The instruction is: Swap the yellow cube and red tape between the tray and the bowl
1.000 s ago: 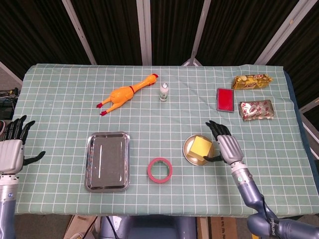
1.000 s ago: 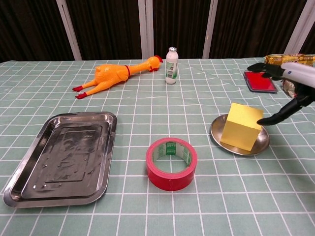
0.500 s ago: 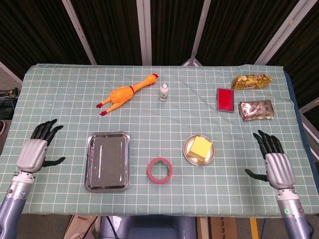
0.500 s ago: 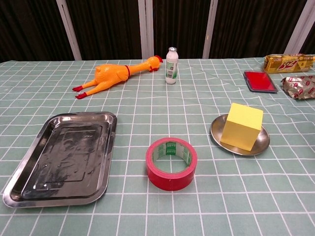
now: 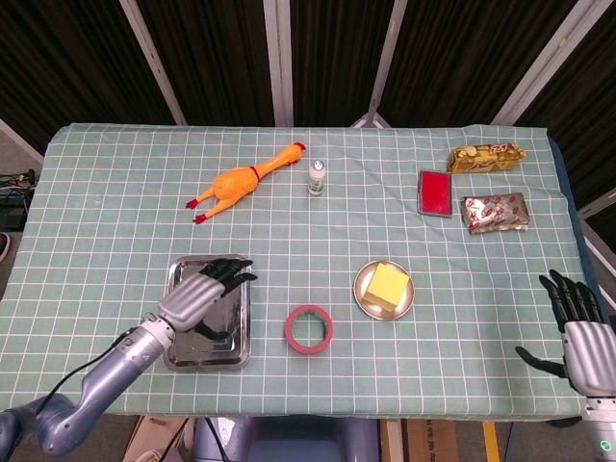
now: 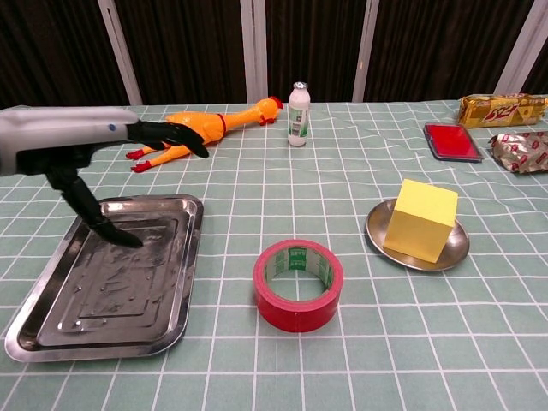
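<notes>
The yellow cube [image 5: 389, 284] [image 6: 419, 219] sits in the small metal bowl [image 5: 364, 299] [image 6: 376, 229] right of centre. The red tape roll [image 5: 309, 329] [image 6: 297, 284] lies flat on the cloth between bowl and tray. The steel tray [image 5: 208, 337] [image 6: 68, 317] holds nothing. My left hand [image 5: 202, 295] [image 6: 94, 154] hovers over the tray with fingers spread, holding nothing. My right hand [image 5: 583, 331] is open above the table's front right corner, seen only in the head view.
A rubber chicken [image 5: 241, 181] [image 6: 198, 130] and a small white bottle [image 5: 316, 177] [image 6: 297, 103] stand at the back. A red flat box [image 5: 435, 192] [image 6: 453, 140] and two snack packets [image 5: 493, 155] [image 5: 496, 213] lie at the back right.
My left hand has swung in from the left edge to above the tray. My right hand has drawn away from the bowl, out to the table's front right corner.
</notes>
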`<action>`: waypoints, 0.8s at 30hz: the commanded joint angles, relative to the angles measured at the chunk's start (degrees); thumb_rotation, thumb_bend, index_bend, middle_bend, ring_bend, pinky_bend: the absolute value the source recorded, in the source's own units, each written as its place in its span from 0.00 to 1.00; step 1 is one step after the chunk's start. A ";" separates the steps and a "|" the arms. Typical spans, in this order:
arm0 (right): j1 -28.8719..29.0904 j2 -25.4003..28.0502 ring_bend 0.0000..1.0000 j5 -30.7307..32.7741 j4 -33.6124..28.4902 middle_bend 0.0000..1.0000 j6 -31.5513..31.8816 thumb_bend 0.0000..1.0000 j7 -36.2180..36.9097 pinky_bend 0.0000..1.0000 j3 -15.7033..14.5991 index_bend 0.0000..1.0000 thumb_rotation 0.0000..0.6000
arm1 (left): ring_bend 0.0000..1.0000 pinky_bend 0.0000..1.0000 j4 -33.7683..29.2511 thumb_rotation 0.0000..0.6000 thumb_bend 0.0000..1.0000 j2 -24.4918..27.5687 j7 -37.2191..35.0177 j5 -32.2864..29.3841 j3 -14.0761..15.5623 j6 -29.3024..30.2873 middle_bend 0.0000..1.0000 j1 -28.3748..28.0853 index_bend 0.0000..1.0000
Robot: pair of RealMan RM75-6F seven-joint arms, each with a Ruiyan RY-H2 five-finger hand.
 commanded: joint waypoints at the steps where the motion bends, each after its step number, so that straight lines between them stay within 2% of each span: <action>1: -0.09 -0.18 0.00 0.56 0.20 0.00 -0.50 0.00 0.24 0.00 0.51 0.00 1.00 | 0.00 0.00 -0.18 1.00 0.03 -5.33 6.49 -6.46 -0.92 -3.88 0.00 -5.62 0.15; 4: -0.31 -0.61 0.00 1.00 0.43 0.00 -0.65 0.00 -0.17 0.00 1.11 0.00 1.00 | 0.00 0.00 2.19 1.00 0.02 -9.40 7.49 -8.65 -1.31 -4.84 0.00 -8.23 0.15; 7: -0.36 -1.03 0.00 1.32 0.48 0.00 -0.94 0.00 -0.69 0.00 1.45 0.00 1.00 | 0.00 0.00 4.89 1.00 0.00 -12.28 6.95 -8.32 -1.49 -6.48 0.00 -10.22 0.15; 14: -0.65 -2.29 0.00 2.59 0.02 0.00 -1.75 0.00 -2.89 0.00 2.44 0.00 1.00 | 0.00 0.00 11.30 1.00 0.00 -15.35 4.26 -0.70 -0.91 -10.14 0.00 -14.78 0.15; 20: -1.06 -2.64 0.00 3.47 -0.90 0.00 -2.16 0.00 -3.69 0.00 3.10 0.00 1.00 | 0.00 0.00 15.57 1.00 0.00 -17.56 -0.07 5.50 0.42 -8.70 0.00 -15.76 0.15; 24: -1.41 -2.80 0.00 4.20 -1.48 0.00 -2.21 0.00 -4.45 0.00 3.62 0.00 1.00 | 0.00 0.00 18.79 1.00 0.00 -19.33 -5.45 8.46 1.76 -8.71 0.00 -16.45 0.15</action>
